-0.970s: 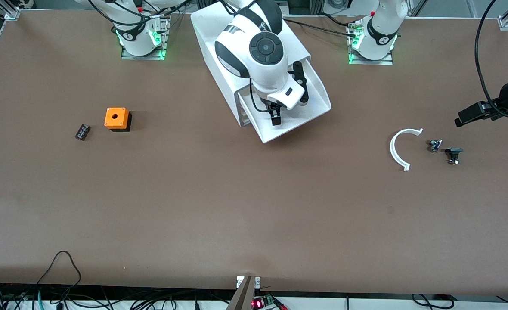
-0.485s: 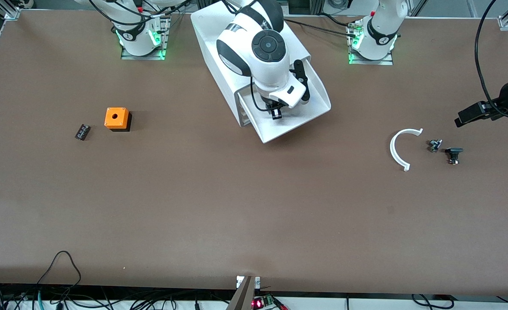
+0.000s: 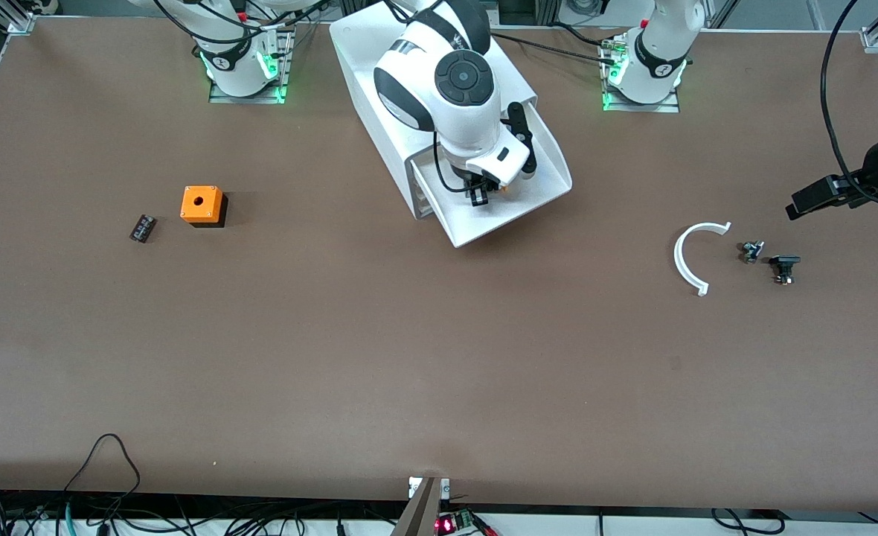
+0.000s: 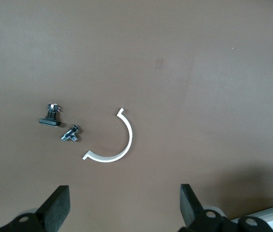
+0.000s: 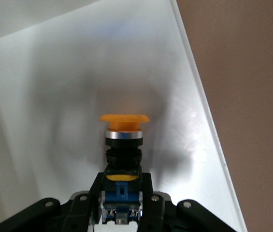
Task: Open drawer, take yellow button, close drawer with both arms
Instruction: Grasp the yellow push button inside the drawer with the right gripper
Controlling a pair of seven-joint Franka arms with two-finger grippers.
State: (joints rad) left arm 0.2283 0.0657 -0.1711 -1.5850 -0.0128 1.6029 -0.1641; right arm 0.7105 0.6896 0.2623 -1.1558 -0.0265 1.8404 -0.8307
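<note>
Wide shallow white plastic tray drawer [image 3: 517, 212] pulled out of big white grey-rimmed cabinet [image 3: 379, 89]. Right end effector [image 3: 478, 195] down inside drawer, fingers [image 5: 150, 200] clamped on blue-black body of tiny push button with round orange-yellow cap [image 5: 124, 145]; cap sticks out past fingertips, above white drawer floor. Left end effector [image 4: 124, 210] waits over brown surface [image 3: 409, 357] toward left arm's end from cabinet, jaws apart, holding nothing, above white curved plastic strip [image 4: 112, 142].
</note>
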